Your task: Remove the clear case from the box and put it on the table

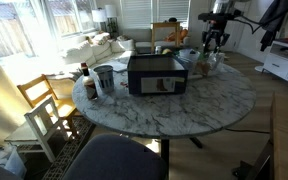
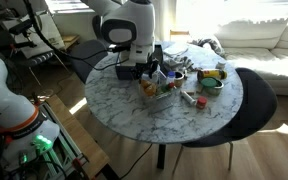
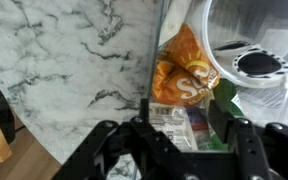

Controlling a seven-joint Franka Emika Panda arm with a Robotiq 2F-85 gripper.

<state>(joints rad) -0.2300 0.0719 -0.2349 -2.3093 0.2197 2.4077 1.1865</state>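
The dark box [image 1: 154, 73] with a pale front label stands in the middle of the round marble table [image 1: 174, 108]. My gripper [image 1: 216, 42] hangs over see-through items [image 1: 206, 62] at the table's far side, apart from the box. In the wrist view my gripper [image 3: 184, 125] is open. Its fingers straddle snack packets, with an orange packet [image 3: 179, 72] just ahead. A thin see-through edge, seemingly the clear case wall [image 3: 162, 45], runs beside the packets. In an exterior view the gripper [image 2: 152, 68] is just above the clear case [image 2: 162, 88] of snacks. I can pick out the box there, behind the case.
A round grey cup [image 1: 104, 78] and a bottle [image 1: 84, 80] stand beside the box. A white bowl [image 3: 254, 50] is close to the gripper. A green bowl [image 2: 212, 82] and a red bottle [image 2: 189, 97] lie on the marble. Chairs ring the table.
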